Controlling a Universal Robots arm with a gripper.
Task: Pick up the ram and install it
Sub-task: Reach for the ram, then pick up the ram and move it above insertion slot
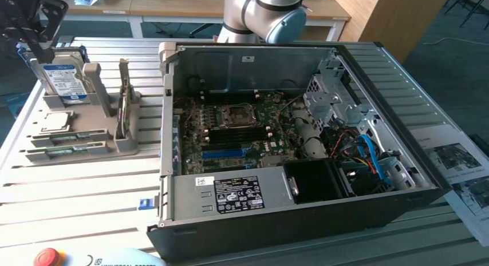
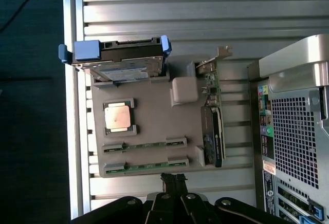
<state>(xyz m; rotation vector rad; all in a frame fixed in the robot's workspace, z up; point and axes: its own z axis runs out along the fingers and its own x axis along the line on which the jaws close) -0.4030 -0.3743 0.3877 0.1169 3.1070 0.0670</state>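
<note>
Slatted metal table [image 1: 77, 191], open case [image 1: 306, 226] beside a grey tray [image 2: 154, 112]. My gripper [image 2: 175, 179] hangs high over the tray, clenched on nothing. The ram [image 2: 145, 166] stands edge-up along the tray's edge farthest from the drive [image 2: 121, 59], probably so I can pinch it, with a second stick [image 2: 144, 145] just beside.

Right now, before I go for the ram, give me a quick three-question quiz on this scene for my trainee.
1. True or false: the hard drive stands upright in the holder.
2. How many ram sticks lie in the holder? A one, B two, C four.
3. In the exterior view, the holder sits on which side of the case?
Key: 1 true; 2 B; 3 the left.
</note>
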